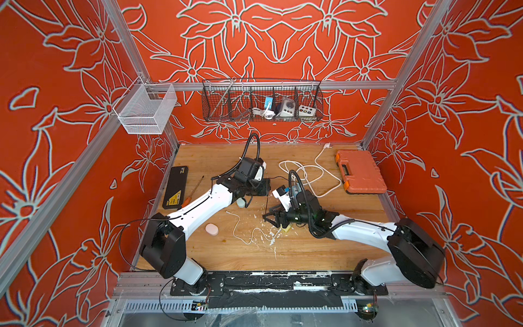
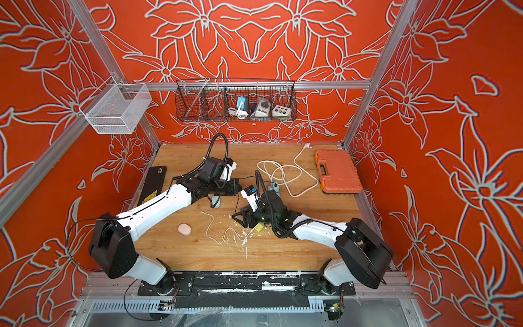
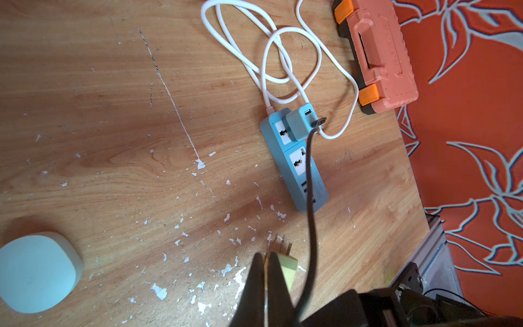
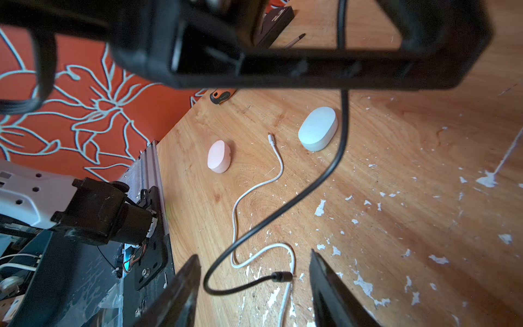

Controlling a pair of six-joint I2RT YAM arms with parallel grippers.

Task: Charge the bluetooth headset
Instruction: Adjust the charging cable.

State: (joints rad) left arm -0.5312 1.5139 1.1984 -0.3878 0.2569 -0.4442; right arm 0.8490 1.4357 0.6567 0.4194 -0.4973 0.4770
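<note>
On the counter (image 1: pixel 311 254), right of middle: blue plastic power strip (image 3: pixel 294 161) holds blue USB adapter (image 3: pixel 295 124), thin black cable (image 3: pixel 311 198) plugged in.
Cable's free plug (image 4: pixel 283 276): in the air between right gripper (image 4: pixel 254 254) fingers, apart.
Left gripper (image 3: pixel 266 266): fingers together, on what unclear.
Headset: likely white oval case (image 4: pixel 318 128), left of middle, unconnected.
To do: grasp plug, seat in case.

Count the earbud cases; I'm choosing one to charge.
2, flanking the thin white cable's tip: pink case toward the front, white case under the left arm. Arms may hide others.
</note>
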